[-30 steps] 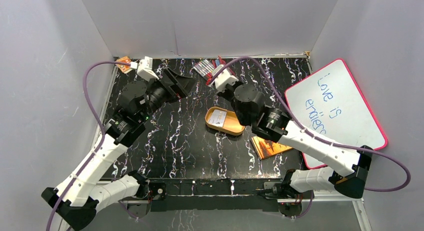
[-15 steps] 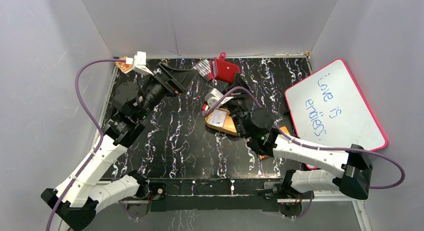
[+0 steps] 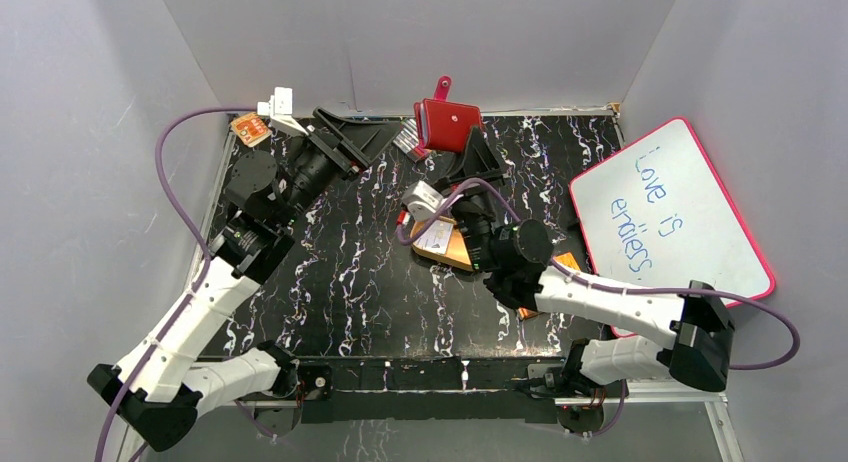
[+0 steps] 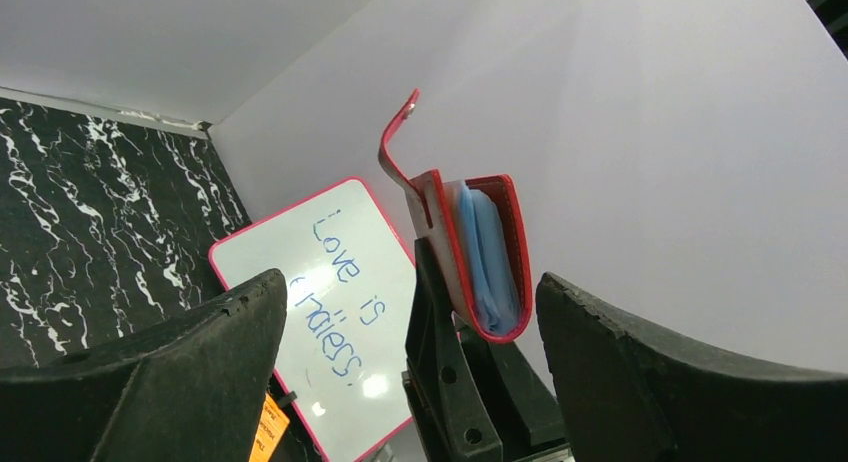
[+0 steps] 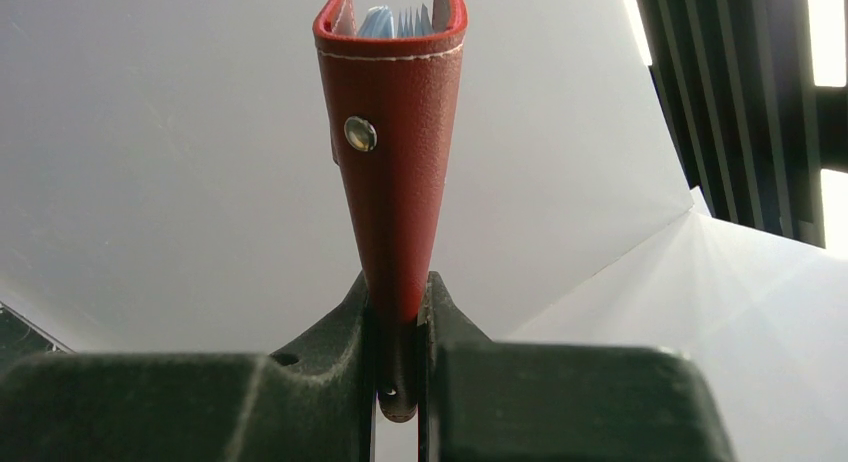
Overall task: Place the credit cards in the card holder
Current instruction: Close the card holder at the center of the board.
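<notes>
Wallet [image 3: 447, 125], red with blue sleeves showing, stands upright, pinched by the right gripper [image 5: 398, 312]; left of the wallet, the left gripper [image 4: 408, 312] gapes wide, empty.

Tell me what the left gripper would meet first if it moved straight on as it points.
Most likely the red card holder, clamped in the right gripper, which appears straight ahead of the open left gripper; depth is unclear.

The card holder [image 3: 448, 125], a red folding wallet, is standing upright in the air, pinched at its narrow end by the right gripper [image 5: 398, 317]; its snap tab [image 4: 400, 142] is sticking up; pale-blue sleeves [image 4: 485, 252] are showing inside; one pale credit card [image 3: 432, 236] is lying in the orange tray [image 3: 452, 254].
</notes>
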Motion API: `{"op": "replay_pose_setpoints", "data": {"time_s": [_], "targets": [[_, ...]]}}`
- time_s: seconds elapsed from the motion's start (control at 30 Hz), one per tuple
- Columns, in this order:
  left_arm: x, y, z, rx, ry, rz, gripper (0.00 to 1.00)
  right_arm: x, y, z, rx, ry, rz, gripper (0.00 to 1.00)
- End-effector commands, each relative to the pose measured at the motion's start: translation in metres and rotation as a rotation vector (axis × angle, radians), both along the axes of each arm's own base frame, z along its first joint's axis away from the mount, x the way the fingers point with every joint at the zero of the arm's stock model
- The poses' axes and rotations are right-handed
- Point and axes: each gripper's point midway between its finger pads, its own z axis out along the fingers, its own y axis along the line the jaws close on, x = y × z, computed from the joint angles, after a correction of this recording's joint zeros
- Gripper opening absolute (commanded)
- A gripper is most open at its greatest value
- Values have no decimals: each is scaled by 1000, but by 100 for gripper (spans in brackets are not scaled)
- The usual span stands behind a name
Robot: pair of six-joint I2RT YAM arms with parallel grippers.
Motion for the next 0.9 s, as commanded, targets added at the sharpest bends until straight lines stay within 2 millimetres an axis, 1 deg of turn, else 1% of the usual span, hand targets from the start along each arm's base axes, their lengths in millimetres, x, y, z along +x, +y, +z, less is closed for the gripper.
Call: {"op": "replay_pose_setpoints", "data": {"time_s": [0.0,0.17,0.27,0.4,0.5,0.63,0.67,0.87], "targets": [[-15,-3,33,-65,-86,-62,91,-7,-7,29,123,-20,-38,0],[-14,-5,35,-54,-107,-58,92,-5,5,26,131,13,-58,0],[-14,-3,36,-45,-124,-45,92,-3,10,23,139,34,-61,0],[-13,-1,34,-25,-127,-28,92,1,14,18,143,65,-61,0],[-10,-2,27,-6,-112,-23,92,4,16,18,142,83,-67,0],[1,-6,12,35,-55,-2,92,5,17,20,146,97,-72,0],[2,-7,11,36,-49,-2,92,5,18,20,146,98,-72,0],[4,-17,21,24,-61,-26,92,6,19,17,146,119,-71,0]]}}
